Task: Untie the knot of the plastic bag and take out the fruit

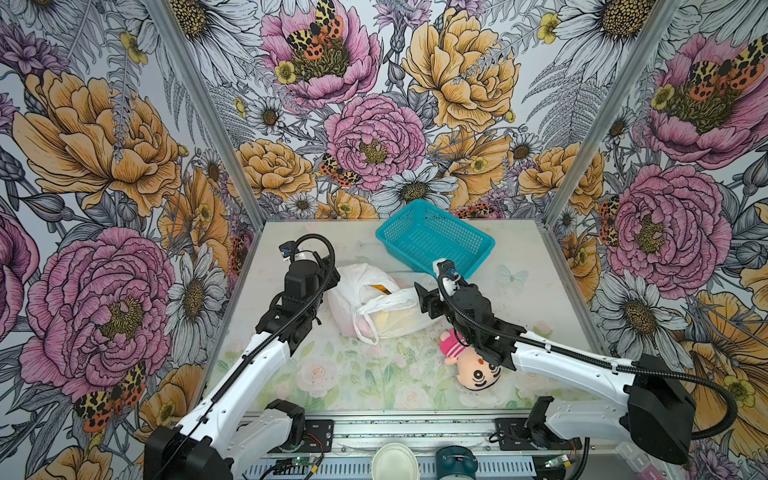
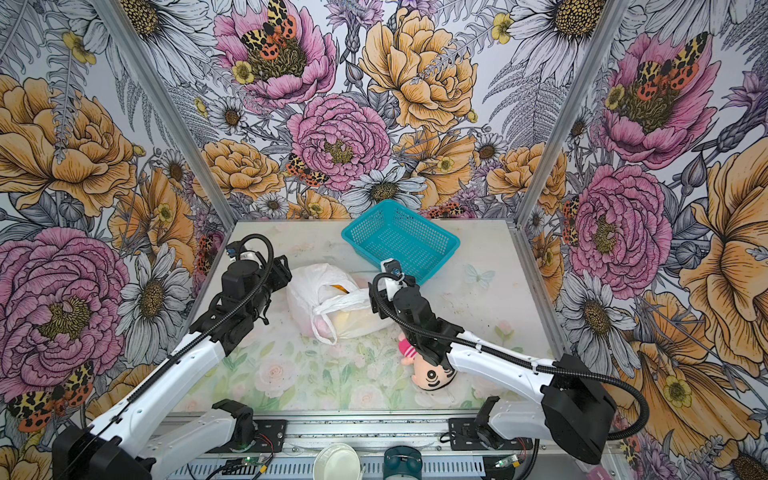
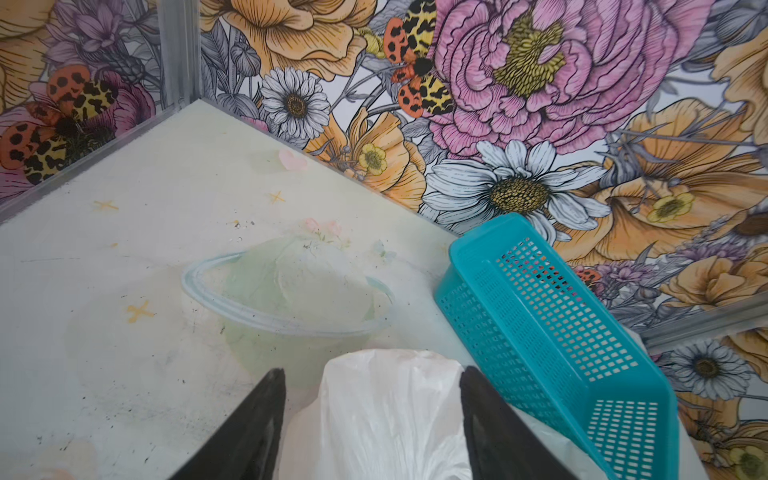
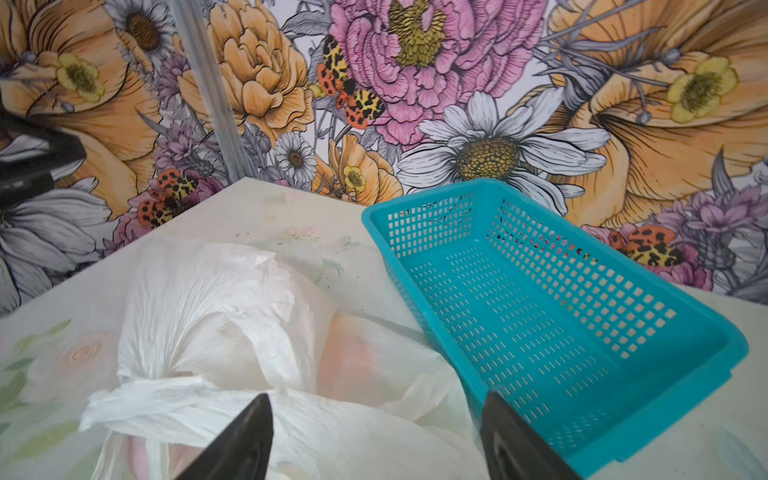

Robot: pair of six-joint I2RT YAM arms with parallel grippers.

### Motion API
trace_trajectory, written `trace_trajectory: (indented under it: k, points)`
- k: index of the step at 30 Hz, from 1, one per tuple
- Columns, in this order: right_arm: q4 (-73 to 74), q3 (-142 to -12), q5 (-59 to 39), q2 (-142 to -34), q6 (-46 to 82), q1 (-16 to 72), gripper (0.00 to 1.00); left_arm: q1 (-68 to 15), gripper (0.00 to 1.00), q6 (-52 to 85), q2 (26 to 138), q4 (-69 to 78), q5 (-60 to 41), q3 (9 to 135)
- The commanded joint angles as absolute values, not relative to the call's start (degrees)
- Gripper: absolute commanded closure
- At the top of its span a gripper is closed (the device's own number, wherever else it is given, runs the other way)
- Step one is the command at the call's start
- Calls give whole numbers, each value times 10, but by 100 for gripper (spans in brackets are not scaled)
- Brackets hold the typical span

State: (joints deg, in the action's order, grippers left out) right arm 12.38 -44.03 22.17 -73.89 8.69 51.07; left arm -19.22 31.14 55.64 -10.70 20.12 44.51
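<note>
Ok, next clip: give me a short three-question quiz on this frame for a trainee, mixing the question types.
1. True or false: the teal basket is empty.
2. What sits between the fingers of the left gripper? A) the white plastic bag B) the teal basket C) nothing
3. Is the right gripper open or shut?
Key: 1 true. 2 C. 3 open, jaws well apart.
</note>
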Motion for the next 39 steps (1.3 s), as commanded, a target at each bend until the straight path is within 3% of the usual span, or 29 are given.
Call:
trace_trajectory:
  k: [1, 9, 22, 25, 29, 30, 36, 39]
  points:
    - [28, -507, 209, -797, -4, 541, 18, -199, 28, 307, 509, -119, 238, 427]
    - [-31, -624, 247, -921, -47, 586, 17, -201, 22, 303, 475, -123, 236, 421]
    - [-40, -722, 308, -1013, -48, 584, 22, -201, 20, 301, 485, -125, 223, 427]
    - [-42, -741, 310, -1028, -39, 572, 39, -202, 18, 301, 481, -125, 221, 426]
    - [-40, -746, 313, -1019, -11, 555, 95, -202, 17, 300, 479, -126, 215, 426]
    - [-38, -743, 319, -1010, -1, 549, 100, -203, 17, 300, 478, -125, 213, 426]
    - [32, -633, 340, -887, 73, 507, 100, -221, 16, 290, 474, -125, 211, 432]
    - [59, -574, 234, -825, 70, 486, 99, -238, 15, 277, 471, -129, 215, 438]
